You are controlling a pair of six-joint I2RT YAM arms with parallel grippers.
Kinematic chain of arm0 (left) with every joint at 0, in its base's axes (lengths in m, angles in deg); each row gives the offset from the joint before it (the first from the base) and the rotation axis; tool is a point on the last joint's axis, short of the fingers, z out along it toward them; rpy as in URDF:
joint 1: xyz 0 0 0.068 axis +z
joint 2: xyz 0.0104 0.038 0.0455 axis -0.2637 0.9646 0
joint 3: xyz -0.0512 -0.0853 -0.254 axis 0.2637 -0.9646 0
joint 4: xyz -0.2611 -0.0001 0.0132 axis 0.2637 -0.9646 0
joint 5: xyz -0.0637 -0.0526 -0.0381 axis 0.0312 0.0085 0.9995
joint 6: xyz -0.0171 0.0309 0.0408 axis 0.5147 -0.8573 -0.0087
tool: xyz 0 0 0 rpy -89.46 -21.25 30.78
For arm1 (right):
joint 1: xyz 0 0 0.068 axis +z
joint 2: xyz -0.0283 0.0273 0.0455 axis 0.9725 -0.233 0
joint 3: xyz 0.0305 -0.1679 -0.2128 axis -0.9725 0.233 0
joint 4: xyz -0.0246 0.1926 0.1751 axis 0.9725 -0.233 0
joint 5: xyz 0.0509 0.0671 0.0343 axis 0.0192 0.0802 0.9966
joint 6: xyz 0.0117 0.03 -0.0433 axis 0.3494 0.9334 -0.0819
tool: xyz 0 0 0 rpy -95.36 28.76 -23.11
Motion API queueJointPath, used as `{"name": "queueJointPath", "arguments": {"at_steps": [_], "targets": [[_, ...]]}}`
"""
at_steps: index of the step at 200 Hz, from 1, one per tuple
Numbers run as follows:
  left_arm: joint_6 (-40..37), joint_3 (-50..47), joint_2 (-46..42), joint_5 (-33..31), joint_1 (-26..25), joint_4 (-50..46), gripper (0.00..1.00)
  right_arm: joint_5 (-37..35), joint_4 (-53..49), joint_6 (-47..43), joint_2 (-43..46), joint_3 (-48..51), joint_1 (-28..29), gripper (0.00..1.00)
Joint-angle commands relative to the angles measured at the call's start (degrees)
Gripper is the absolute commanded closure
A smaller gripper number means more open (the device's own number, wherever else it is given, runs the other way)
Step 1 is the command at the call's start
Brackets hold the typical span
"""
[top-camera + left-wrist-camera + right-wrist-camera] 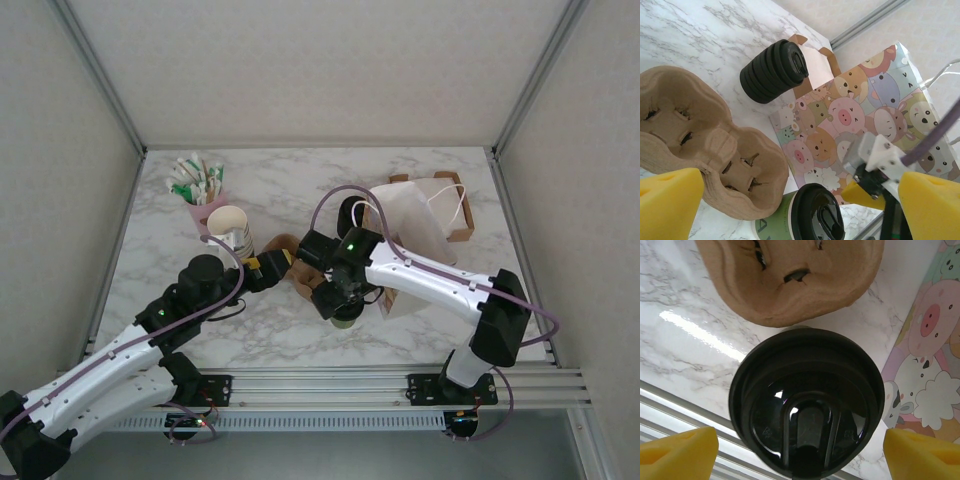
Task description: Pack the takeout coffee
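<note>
The takeout coffee [807,405], a green-sided cup with a black lid, stands on the marble table just in front of the brown pulp cup carrier [790,280]. My right gripper [799,436] hangs over it, open, one yellow pad [675,455] on each side of the lid and a gap on both sides. From above, the right gripper [343,305] covers most of the cup [347,321]. My left gripper [270,268] is open at the carrier's [303,277] left end with nothing in it. In the left wrist view the cup [807,217] is beyond the open left gripper [802,185].
A cartoon-animal paper bag [865,120] stands upright to the right of the carrier, beside a stack of black lids [772,70]. A stack of lidless paper cups [232,228] and a pink holder of sachets [200,185] stand at the back left. The table's metal front rail [330,385] is close.
</note>
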Motion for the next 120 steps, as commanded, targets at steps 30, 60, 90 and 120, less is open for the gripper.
{"name": "queueJointPath", "arguments": {"at_steps": [30, 60, 90, 120], "targets": [[-1.1, -0.4, -0.7, 1.1, 0.8, 1.8, 0.00, 1.1, -1.6, 1.2, -1.2, 0.8, -1.5, 0.14], [-1.3, -0.2, -0.4, 1.3, 0.9, 1.7, 0.00, 2.2, -0.9, 1.2, -1.8, 0.5, -1.8, 0.15], [-1.4, 0.0, -0.3, 1.5, 0.9, 1.6, 0.00, 2.5, -0.7, 1.6, -2.1, 0.6, -2.0, 0.19], [-1.4, -0.1, -0.5, 1.6, 0.9, 1.6, 0.00, 2.8, -0.6, 1.8, -1.9, 1.3, -2.4, 0.19]]}}
